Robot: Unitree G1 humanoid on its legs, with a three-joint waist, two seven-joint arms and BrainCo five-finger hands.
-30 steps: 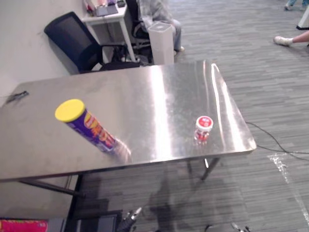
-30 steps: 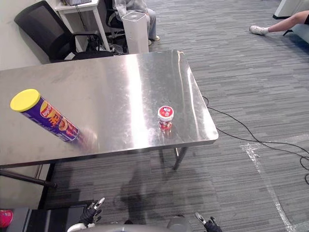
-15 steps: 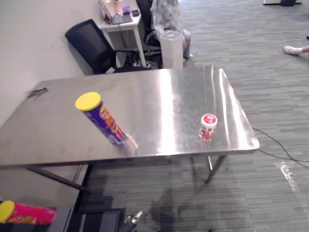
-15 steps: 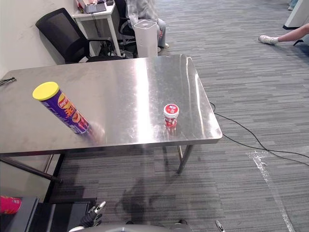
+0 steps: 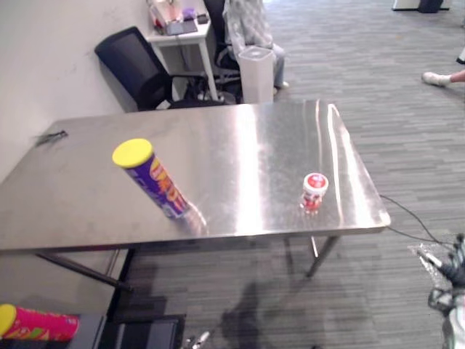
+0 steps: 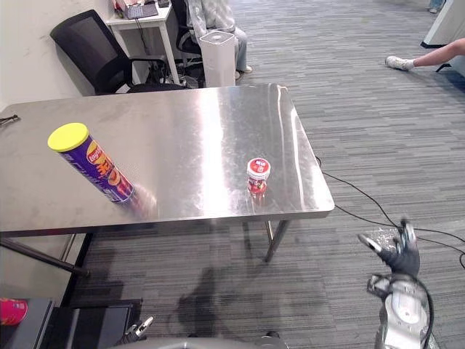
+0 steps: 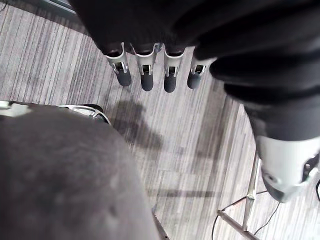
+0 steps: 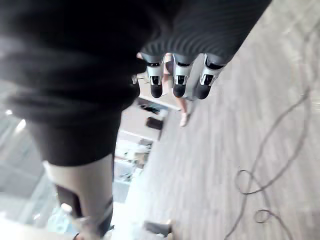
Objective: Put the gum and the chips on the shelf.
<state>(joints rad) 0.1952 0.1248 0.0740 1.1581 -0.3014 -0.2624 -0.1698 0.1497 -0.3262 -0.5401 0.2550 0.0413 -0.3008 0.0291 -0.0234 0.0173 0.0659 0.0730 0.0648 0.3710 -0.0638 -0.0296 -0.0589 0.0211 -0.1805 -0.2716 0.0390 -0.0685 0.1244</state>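
Right hand (image 6: 398,251) is raised beside the table's right end and left hand (image 7: 146,75) hangs, both open, empty. Tall chips can (image 5: 154,180) may topple if a reach clips it.

Head eyes share the table (image 5: 240,145) from above — wrist cameras look closely past left hand (image 7: 143,75) and right hand (image 8: 178,80).

A steel table (image 6: 182,123) is standing on grey striped carpet (image 6: 349,109), with a small dark object (image 5: 49,137) lying at its far left corner. Beyond it, a black office chair (image 6: 87,43) is sitting beside a white desk (image 6: 145,16). A white square-sided column (image 6: 219,54) is standing just beside a seated person (image 6: 207,13). Another person's foot (image 6: 398,63) is resting on the carpet at the far right.
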